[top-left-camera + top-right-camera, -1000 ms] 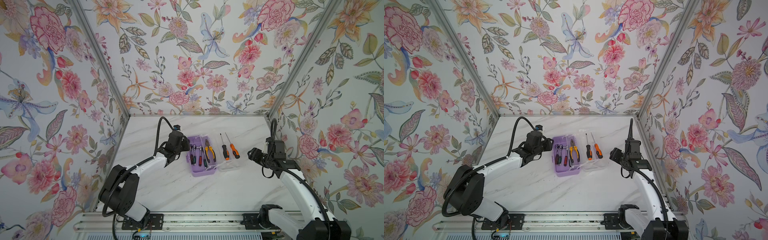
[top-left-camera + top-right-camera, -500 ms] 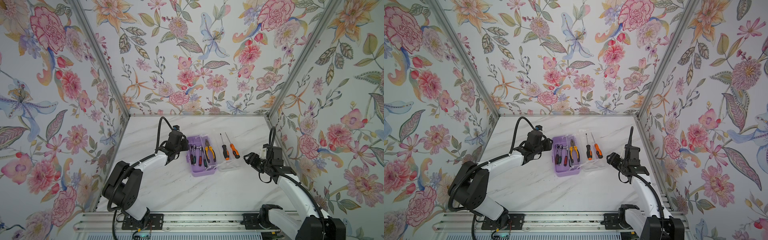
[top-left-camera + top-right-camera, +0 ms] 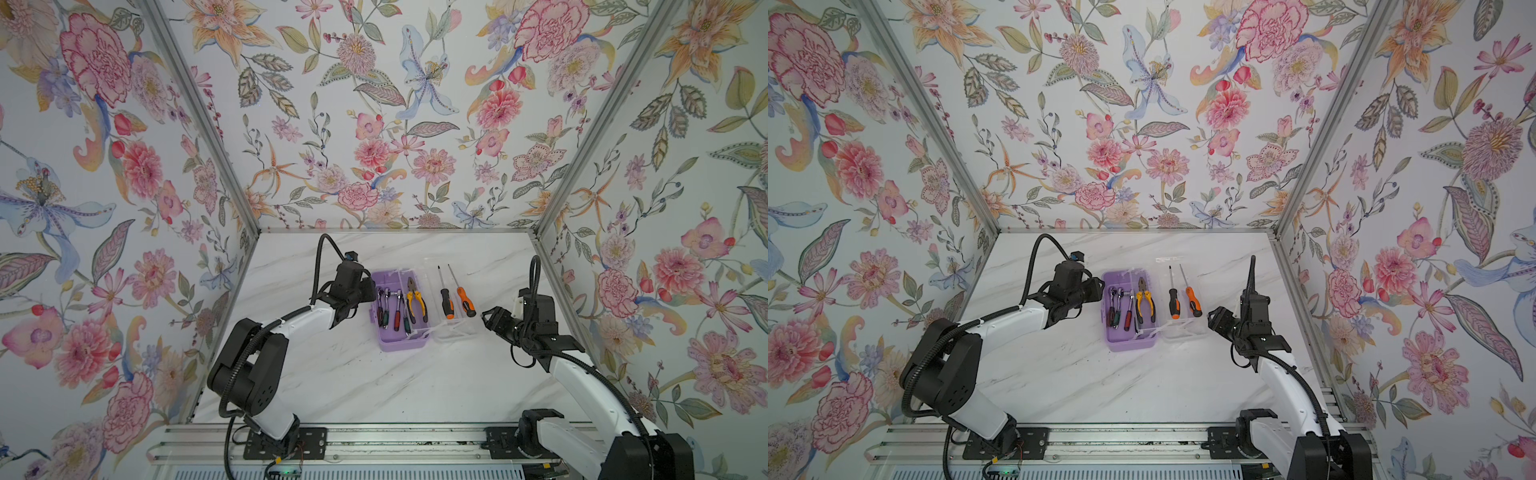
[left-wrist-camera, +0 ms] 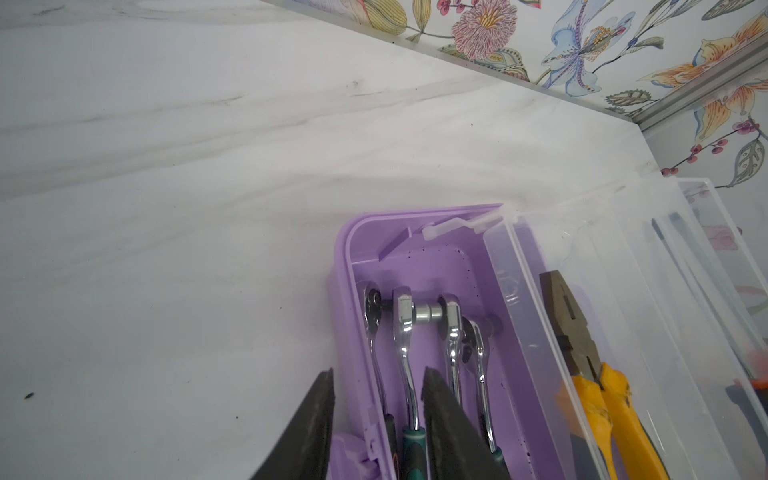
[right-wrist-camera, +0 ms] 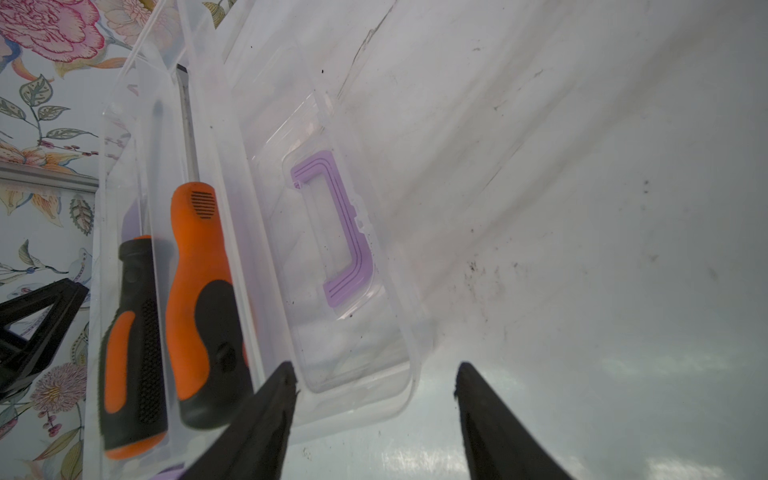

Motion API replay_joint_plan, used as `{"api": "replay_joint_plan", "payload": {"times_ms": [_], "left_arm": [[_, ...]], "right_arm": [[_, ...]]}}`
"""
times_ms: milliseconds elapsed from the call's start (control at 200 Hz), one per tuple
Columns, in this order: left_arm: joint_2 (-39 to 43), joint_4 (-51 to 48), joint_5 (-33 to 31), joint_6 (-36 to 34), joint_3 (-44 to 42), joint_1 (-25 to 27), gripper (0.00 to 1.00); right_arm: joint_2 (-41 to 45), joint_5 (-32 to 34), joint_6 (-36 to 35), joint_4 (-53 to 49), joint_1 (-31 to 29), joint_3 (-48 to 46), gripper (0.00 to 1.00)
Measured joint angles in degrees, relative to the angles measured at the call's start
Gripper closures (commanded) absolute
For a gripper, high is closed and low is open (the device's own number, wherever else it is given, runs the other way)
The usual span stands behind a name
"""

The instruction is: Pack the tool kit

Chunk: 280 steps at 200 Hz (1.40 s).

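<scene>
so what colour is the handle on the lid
The handle is lilac; right wrist view shows it best.

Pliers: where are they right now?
In both top views the pliers lie mid-table at the right side of the lilac box, ratchets to their left, screwdrivers in the clear section to their right.

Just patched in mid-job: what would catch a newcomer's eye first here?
The open lilac box mid-table, holding ratchets and yellow-handled pliers, with two orange-black screwdrivers in a clear tray on its right. The left claw straddles its left wall; the right claw hangs open at the outer edge of the clear lid.
</scene>
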<state>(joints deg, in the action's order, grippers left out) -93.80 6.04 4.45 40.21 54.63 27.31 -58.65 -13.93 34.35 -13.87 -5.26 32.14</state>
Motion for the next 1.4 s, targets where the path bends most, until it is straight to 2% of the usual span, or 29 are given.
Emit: {"api": "replay_joint_plan", "payload": {"times_ms": [631, 1006, 1256, 1336, 1401], "left_arm": [[-4.57, 0.00, 1.33, -0.68, 3.41, -2.45, 0.62], [-7.02, 0.17, 2.49, -1.88, 4.26, -4.28, 0.62], [-9.55, 2.27, 4.79, -1.88, 5.11, -4.33, 0.62], [-10.58, 3.04, 5.84, -1.88, 5.16, -4.33, 0.62], [-11.10, 3.26, 6.43, -1.84, 5.16, -4.33, 0.65]], "right_arm": [[1.79, 0.22, 0.63, -2.73, -0.17, -2.21, 0.41], [-8.81, -3.91, 0.70, 7.30, -1.99, -4.20, 0.45], [-15.45, -3.82, 1.27, 14.29, -3.37, -4.20, 0.61], [-17.35, -3.17, 1.14, 15.91, -3.39, -4.20, 0.78], [-18.27, -2.12, 1.36, 17.66, -3.23, -4.15, 0.99]]}}
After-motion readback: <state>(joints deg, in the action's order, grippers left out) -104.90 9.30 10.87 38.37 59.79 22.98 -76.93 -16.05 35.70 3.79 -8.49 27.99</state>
